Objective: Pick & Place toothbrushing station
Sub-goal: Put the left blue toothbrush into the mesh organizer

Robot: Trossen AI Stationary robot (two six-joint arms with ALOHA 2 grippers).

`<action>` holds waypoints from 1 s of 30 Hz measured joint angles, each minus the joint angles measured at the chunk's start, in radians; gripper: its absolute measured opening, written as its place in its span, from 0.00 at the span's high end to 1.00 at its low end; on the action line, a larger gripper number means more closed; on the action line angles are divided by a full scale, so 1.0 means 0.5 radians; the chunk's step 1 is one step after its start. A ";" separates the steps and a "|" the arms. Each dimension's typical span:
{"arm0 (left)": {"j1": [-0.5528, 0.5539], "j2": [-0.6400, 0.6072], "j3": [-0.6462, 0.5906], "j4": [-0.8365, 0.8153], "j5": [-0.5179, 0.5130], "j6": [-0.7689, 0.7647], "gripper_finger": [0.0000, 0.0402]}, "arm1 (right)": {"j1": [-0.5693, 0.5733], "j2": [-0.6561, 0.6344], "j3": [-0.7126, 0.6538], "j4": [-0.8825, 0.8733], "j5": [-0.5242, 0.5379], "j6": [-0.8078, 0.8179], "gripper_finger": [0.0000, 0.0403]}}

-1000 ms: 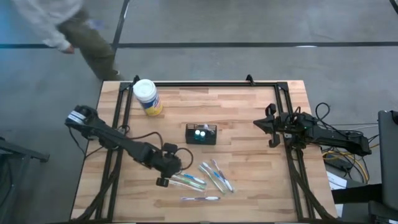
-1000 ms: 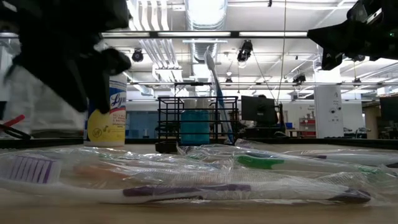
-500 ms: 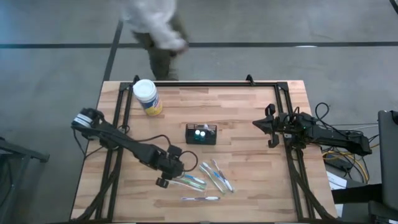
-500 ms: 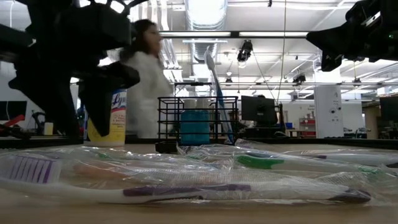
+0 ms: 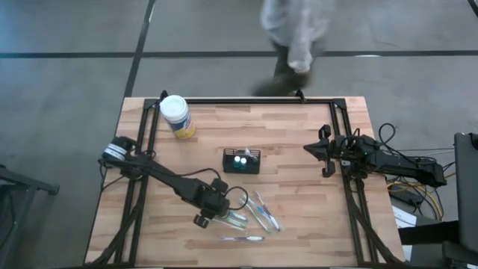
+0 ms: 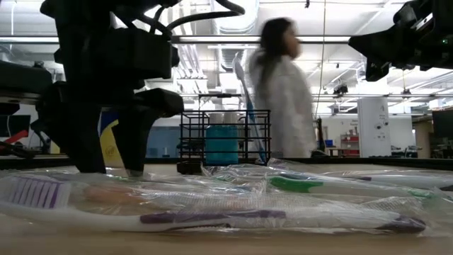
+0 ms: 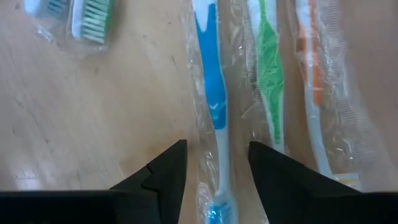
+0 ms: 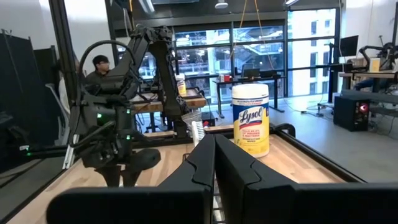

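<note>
The toothbrushing station, a small black openwork caddy, stands on its base at the table's middle. In the low view two small teal bottles and an upright toothbrush stand in it. My left gripper is open and low over several wrapped toothbrushes toward the near edge. In the left wrist view its fingers stand on either side of a blue toothbrush, next to a green one and an orange one. My right gripper is shut and waits above the right edge; it also shows in the right wrist view. My left gripper points down with one open finger on each side of the blue toothbrush's handle, lying along it. The toothbrush lies flat on the table in its clear wrapper. I cannot tell whether the fingertips touch the wrapper.
A white-capped, yellow-labelled round jar stands at the far left corner. Another wrapped toothbrush lies near the table's near edge. A person walks past beyond the far edge. Black frame rails run along the left, right and far sides.
My left gripper has gone toward the table's right edge and down onto the wrapped toothbrushes, staying open. The person has walked from left to right behind the table's far edge. The caddy and my right arm have kept still.
</note>
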State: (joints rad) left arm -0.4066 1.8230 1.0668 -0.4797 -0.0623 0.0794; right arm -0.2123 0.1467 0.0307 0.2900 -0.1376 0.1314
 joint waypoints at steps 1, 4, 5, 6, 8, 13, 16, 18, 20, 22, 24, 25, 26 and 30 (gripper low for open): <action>0.003 0.014 -0.001 -0.002 0.002 0.004 0.56 | 0.001 0.000 0.000 0.000 0.000 0.000 0.98; 0.003 0.024 -0.003 -0.030 0.014 0.039 0.63 | 0.001 -0.001 0.000 0.003 0.004 -0.001 0.98; 0.002 0.021 -0.003 -0.035 0.017 0.054 0.67 | 0.001 -0.001 0.000 0.005 0.003 -0.003 0.98; 0.002 0.012 -0.004 -0.039 0.017 0.067 0.72 | 0.001 -0.001 0.000 0.008 0.003 -0.007 0.98; 0.002 0.003 -0.005 -0.045 0.014 0.091 0.83 | 0.001 -0.001 0.000 0.013 0.003 -0.007 0.98; 0.003 0.002 0.015 -0.062 -0.019 0.134 0.96 | 0.001 -0.001 0.000 0.057 0.003 -0.006 0.98; -0.003 -0.002 0.059 -0.116 -0.100 0.160 0.95 | 0.001 -0.001 0.000 0.087 0.002 -0.005 0.98; -0.018 -0.010 0.094 -0.183 -0.209 0.178 0.96 | 0.001 -0.001 0.000 0.103 0.002 -0.005 0.98; -0.038 -0.035 0.124 -0.246 -0.340 0.211 0.97 | 0.001 -0.001 0.000 0.121 0.002 -0.006 0.98; -0.050 -0.080 0.161 -0.271 -0.439 0.230 0.98 | 0.001 0.000 0.001 0.138 0.000 -0.003 0.98; -0.055 -0.138 0.180 -0.300 -0.477 0.237 0.98 | 0.001 -0.001 0.008 0.135 -0.003 0.000 0.98; -0.059 -0.156 0.180 -0.303 -0.485 0.232 0.98 | 0.001 0.002 0.013 0.136 -0.003 0.002 0.98; -0.063 -0.175 0.179 -0.307 -0.487 0.225 0.98 | 0.002 0.002 0.017 0.135 -0.003 0.009 0.98; -0.099 -0.268 0.177 -0.337 -0.596 0.222 0.98 | 0.002 0.000 0.024 0.135 -0.027 0.072 0.98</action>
State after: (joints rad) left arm -0.4559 1.6892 1.1554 -0.6482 -0.3601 0.1903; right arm -0.2115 0.1468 0.0430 0.3576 -0.1512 0.1673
